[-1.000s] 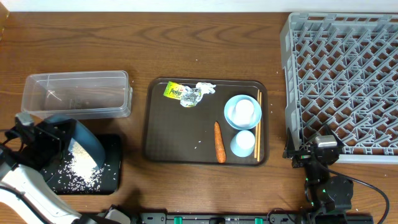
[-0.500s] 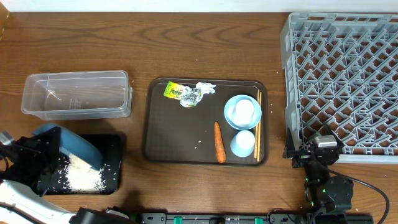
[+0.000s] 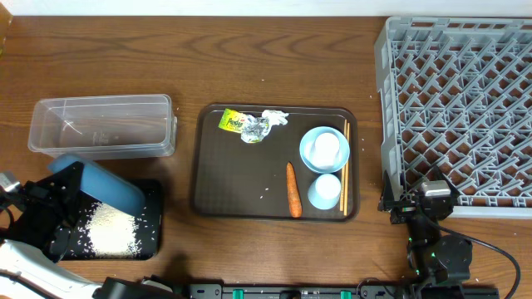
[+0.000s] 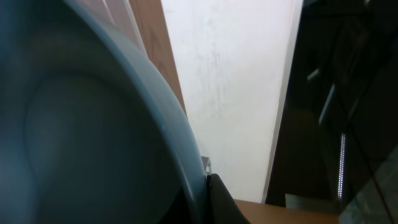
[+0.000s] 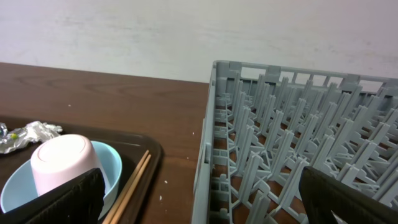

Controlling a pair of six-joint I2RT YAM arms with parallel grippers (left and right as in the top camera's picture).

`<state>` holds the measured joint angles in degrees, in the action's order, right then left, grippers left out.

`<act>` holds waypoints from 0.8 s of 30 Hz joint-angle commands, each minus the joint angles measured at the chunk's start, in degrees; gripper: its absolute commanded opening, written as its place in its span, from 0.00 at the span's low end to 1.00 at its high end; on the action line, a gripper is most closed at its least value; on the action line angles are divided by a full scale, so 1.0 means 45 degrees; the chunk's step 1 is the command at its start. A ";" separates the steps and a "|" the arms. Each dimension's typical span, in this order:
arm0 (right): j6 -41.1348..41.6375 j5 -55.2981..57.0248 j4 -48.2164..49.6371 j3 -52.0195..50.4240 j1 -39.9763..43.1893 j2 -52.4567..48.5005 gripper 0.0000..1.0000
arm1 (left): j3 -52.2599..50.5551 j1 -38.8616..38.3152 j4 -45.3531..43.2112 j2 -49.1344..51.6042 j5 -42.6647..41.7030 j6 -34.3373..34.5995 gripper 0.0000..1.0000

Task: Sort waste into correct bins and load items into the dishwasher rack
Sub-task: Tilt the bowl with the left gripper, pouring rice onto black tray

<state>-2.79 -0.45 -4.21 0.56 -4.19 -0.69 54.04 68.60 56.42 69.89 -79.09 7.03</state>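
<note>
My left gripper (image 3: 51, 196) is shut on the rim of the dark-blue dish (image 3: 98, 185), held steeply tilted over the black tray (image 3: 150, 218). The dish fills the left half of the left wrist view (image 4: 74, 124). White rice (image 3: 112, 230) lies piled in the black tray. The clear tub (image 3: 101, 125) stands behind it. On the brown serving tray (image 3: 224, 178) lie the wrapper (image 3: 252, 124), the carrot (image 3: 293, 188), a light-blue bowl (image 3: 324, 149) holding a pale cup, another cup (image 3: 324, 192) and chopsticks (image 3: 344, 166). My right gripper (image 3: 418, 202) is open at the front corner of the grey rack (image 3: 461, 108).
The rack (image 5: 292, 137) fills the right of the right wrist view, with the bowl (image 5: 59, 174) and chopsticks (image 5: 134, 180) at its left. Loose rice grains are scattered on the black tray and the serving tray.
The left gripper has tipped the dish steeper and drawn it toward the tray's left end. The rice slid off the dish into the black tray. The right arm is still.
</note>
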 commanded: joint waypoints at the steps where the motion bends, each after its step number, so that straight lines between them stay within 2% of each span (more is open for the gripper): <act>1: -0.0160 0.0039 -0.0015 -0.0053 0.0117 0.0078 0.99 | 0.0126 0.0063 0.0214 0.0019 -0.0617 -0.0180 0.06; 4: -0.0160 0.0039 -0.0015 -0.0053 0.0117 0.0078 0.99 | 0.0126 0.0170 -0.0393 0.0024 0.0282 -0.0107 0.06; 7: -0.0160 0.0039 -0.0015 -0.0053 0.0117 0.0078 0.99 | 0.0126 0.0481 0.0481 0.0019 0.0627 -0.0019 0.06; 10: -0.0160 0.0039 -0.0015 -0.0053 0.0117 0.0078 0.99 | 0.0126 0.0729 0.0335 0.0019 0.0869 -0.0214 0.06; 12: -0.0160 0.0039 -0.0015 -0.0053 0.0117 0.0078 0.99 | 0.0126 0.0869 0.1564 -0.0005 0.0481 -0.0432 0.06; 14: -0.0160 0.0039 -0.0015 -0.0053 0.0117 0.0078 0.99 | 0.0126 0.0884 0.2147 -0.0073 -0.0345 -0.1559 0.06; 16: -0.0160 0.0039 -0.0015 -0.0053 0.0117 0.0078 0.99 | 0.0126 0.0884 0.1175 -0.0092 0.0068 -0.1642 0.06; 17: -0.0160 0.0039 -0.0015 -0.0053 0.0117 0.0078 0.99 | 0.0126 0.0889 0.1229 -0.0083 0.0602 -0.1166 0.06; 19: -0.0165 0.0039 -0.0015 -0.0053 0.0117 0.0078 0.99 | 0.0126 0.0933 0.2064 -0.0097 0.0670 -0.1234 0.06; 22: -0.0165 0.0039 -0.0015 -0.0053 0.0117 0.0078 0.99 | 0.0131 0.0947 0.0986 -0.0121 0.0981 -0.1379 0.06; 24: -0.0160 0.0039 -0.0015 -0.0053 0.0117 0.0078 0.99 | 0.0131 0.1035 0.1409 -0.0121 0.0908 -0.1234 0.06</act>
<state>-2.79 -0.45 -4.21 0.56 -4.19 -0.69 54.00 72.73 61.52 69.87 -74.89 2.42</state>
